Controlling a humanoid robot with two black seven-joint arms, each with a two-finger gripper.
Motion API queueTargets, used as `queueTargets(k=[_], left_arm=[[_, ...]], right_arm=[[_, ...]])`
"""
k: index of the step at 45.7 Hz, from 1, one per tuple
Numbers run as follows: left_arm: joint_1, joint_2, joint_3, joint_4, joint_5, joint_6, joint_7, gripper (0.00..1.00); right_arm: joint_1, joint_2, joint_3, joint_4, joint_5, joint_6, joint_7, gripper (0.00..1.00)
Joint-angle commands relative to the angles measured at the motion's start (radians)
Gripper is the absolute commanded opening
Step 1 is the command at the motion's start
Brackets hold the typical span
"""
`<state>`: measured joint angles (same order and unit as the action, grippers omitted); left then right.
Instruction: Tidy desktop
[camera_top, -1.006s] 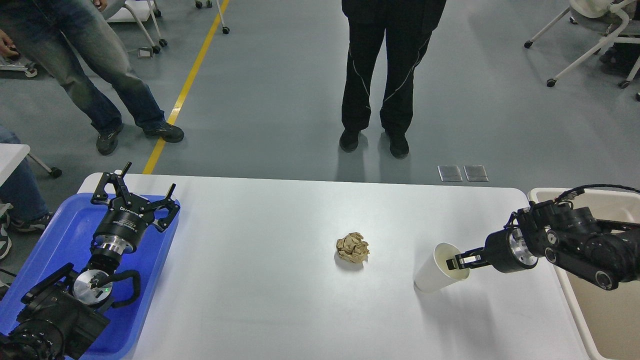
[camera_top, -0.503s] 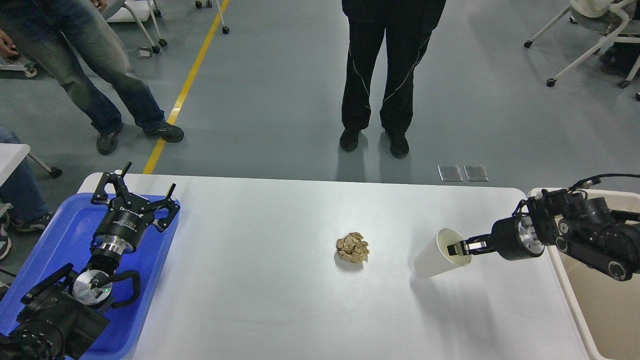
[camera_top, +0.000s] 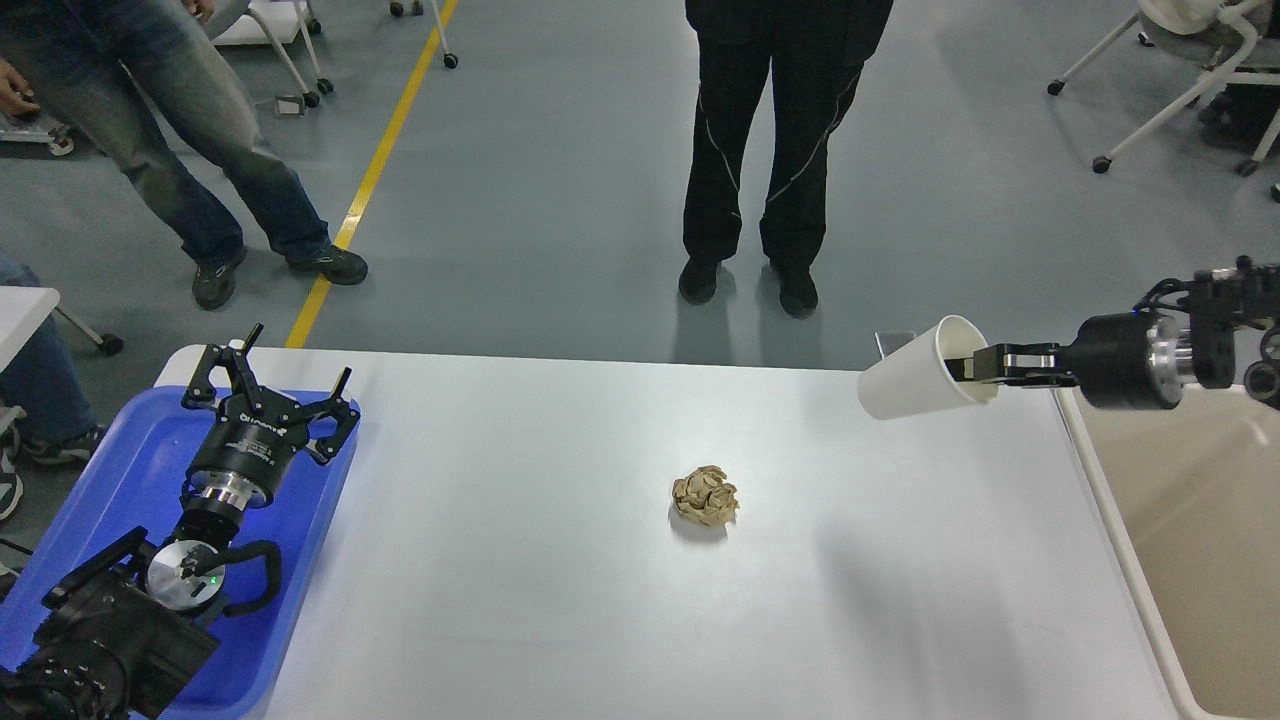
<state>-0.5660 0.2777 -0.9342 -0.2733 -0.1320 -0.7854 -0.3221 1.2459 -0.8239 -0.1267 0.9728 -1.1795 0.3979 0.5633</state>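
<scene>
- Blue plastic tray (camera_top: 120, 470) at the near-left edge of the desktop (camera_top: 520, 600); left arm lies over it.
- Left gripper (camera_top: 282, 375) above the tray's far end, fingers spread apart, holding nothing.
- White desktop fills the lower view, tray on its left, beige bin (camera_top: 1200, 560) along its right side.
- Crumpled brown paper ball (camera_top: 706, 496) sits mid-desktop, well apart from both grippers.
- Right gripper (camera_top: 975, 365) clamped on the rim of a white paper cup (camera_top: 915, 382), cup tipped sideways, lifted above the far-right corner.
- Person in black trousers (camera_top: 770, 150) stands beyond the table.
</scene>
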Motion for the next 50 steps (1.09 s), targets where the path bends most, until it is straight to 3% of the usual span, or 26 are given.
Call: queueTargets(k=[1, 20, 41, 50], left_arm=[[0.0, 0.0, 0.0, 0.0, 0.0, 0.0, 0.0, 1.0], [0.0, 0.0, 0.0, 0.0, 0.0, 0.0, 0.0, 1.0], [0.0, 0.0, 0.0, 0.0, 0.0, 0.0, 0.0, 1.0], [0.0, 0.0, 0.0, 0.0, 0.0, 0.0, 0.0, 1.0]], right_arm=[[0.098, -0.081, 0.001, 0.03, 0.124, 0.053, 0.021, 0.0], [0.218, -0.141, -0.005, -0.017, 0.276, 0.119, 0.017, 0.0], [0.104, -0.109, -0.097, -0.423, 0.523, 0.095, -0.009, 0.0], [0.004, -0.035, -0.128, -0.637, 0.629, 0.065, -0.068, 0.0]])
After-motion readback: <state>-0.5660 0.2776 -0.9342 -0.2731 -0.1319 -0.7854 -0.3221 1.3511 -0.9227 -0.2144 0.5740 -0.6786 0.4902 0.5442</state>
